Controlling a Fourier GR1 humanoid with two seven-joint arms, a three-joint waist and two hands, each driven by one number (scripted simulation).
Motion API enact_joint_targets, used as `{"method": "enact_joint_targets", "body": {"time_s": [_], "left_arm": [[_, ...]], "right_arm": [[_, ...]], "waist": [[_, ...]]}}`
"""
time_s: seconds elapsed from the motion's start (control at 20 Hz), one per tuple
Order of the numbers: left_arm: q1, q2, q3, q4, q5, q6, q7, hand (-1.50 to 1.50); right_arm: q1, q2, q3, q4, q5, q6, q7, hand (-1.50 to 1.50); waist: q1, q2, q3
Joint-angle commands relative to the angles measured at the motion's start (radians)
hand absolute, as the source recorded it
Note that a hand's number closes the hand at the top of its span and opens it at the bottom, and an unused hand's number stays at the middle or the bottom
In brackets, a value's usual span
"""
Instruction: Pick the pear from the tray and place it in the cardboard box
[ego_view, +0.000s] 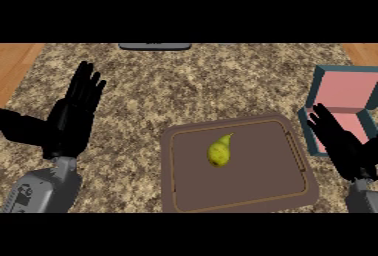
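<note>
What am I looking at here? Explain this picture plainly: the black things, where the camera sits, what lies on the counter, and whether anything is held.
The single picture is taken from the robot's head, looking steeply down at a speckled stone counter. The black shapes are its hands on grey forearms. The left robot hand shows at the left, fingers straight, resting open. The right robot hand shows at the right, also open, in front of the box. Neither holds anything. In the middle lies a brown tray with a yellow pear on it, untouched. At the right edge is an open box, teal outside and pink inside. A dark grey object shows partly at the counter's far edge; I cannot tell what it is.
</note>
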Motion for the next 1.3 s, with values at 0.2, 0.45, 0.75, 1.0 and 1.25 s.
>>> {"method": "enact_joint_targets", "body": {"time_s": [0.2,0.45,0.75,1.0,1.25], "left_arm": [[-0.014,0.208,-0.072,-0.016,-0.166,-0.167,-0.076,0.0],[0.053,0.267,-0.091,0.045,-0.175,-0.3,-0.208,0.0],[0.065,0.227,-0.094,0.116,-0.217,-0.3,-0.3,0.0],[0.051,0.218,-0.101,0.131,-0.229,-0.34,-0.3,0.0],[0.02,0.214,-0.099,0.144,-0.228,-0.35,-0.297,0.0]], "right_arm": [[-0.133,-0.088,-0.188,-0.192,0.06,-0.324,0.106,-1.5],[-0.03,-0.19,-0.053,-0.351,0.284,-0.411,0.359,-1.5],[0.074,-0.198,0.153,-0.542,0.5,-0.363,0.327,-1.5],[-0.044,-0.284,0.179,-0.51,0.487,-0.194,0.479,-1.5],[-0.22,-0.3,0.352,-0.526,0.468,-0.004,0.745,-1.5]], "waist": [[-0.038,0.011,0.0],[-0.028,0.02,0.001],[-0.013,0.024,0.003],[0.002,0.027,0.004],[0.032,0.03,0.002]]}}
